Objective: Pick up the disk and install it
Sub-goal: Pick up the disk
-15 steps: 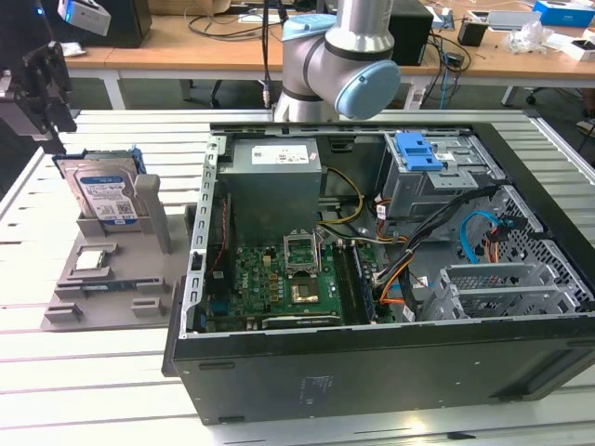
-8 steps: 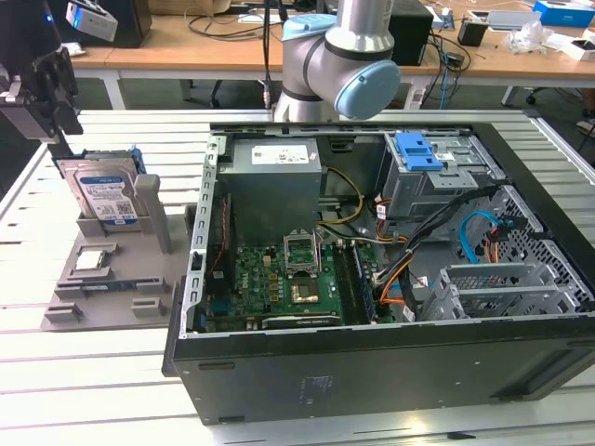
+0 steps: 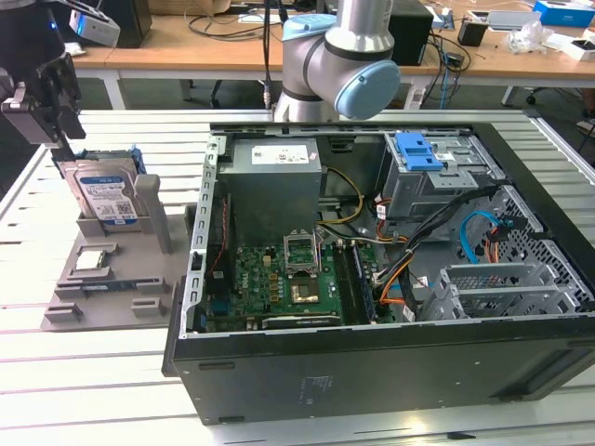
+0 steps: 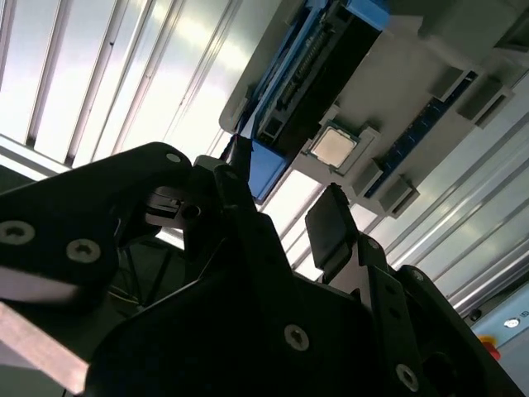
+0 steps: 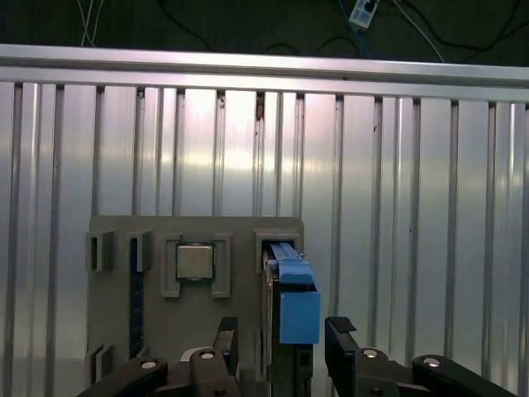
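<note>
The disk (image 3: 105, 197) is a silver drive with a white-and-blue label in a blue bracket. It stands on edge in a slot of the grey holder (image 3: 112, 290) at the exterior view's left. My gripper (image 3: 63, 130) hangs just above its upper corner. In the first wrist view the disk (image 5: 296, 302) is edge-on, and my gripper (image 5: 283, 343) is open with one finger on each side of it, apart from it. The second wrist view has the disk's connector edge (image 4: 318, 70) beyond my gripper (image 4: 285, 207).
A small square silver chip (image 3: 93, 260) lies in the holder beside the disk. The open computer case (image 3: 372, 362) fills the middle and the exterior view's right, with a blue latch (image 3: 418, 150) on its drive bay and the arm's base (image 3: 325, 56) behind it. The table is ribbed metal (image 5: 397, 207).
</note>
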`<state>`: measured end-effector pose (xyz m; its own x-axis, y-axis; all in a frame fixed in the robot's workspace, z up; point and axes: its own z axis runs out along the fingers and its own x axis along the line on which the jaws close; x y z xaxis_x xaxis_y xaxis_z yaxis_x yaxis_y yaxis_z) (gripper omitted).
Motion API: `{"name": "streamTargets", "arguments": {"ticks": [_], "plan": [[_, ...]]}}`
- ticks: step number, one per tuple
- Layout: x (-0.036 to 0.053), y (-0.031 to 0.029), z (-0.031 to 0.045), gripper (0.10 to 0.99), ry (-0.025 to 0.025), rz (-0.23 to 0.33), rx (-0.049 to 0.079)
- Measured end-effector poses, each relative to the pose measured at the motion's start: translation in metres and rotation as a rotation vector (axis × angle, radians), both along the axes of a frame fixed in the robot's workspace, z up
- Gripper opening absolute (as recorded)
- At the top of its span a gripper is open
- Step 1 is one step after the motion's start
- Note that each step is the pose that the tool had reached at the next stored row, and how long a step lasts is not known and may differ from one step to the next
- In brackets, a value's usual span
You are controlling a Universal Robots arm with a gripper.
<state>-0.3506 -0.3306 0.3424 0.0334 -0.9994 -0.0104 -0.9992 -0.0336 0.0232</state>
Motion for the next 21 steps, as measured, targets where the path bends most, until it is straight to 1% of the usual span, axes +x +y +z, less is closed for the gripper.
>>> {"name": "streamTargets", "arguments": {"ticks": [7, 21], "plan": [[0.0002, 0.0000, -0.0042, 0.541, 0.0000, 0.000, 0.000], [0.0002, 0.0000, -0.0074, 0.541, 0.0000, 0.000, 0.000]]}}
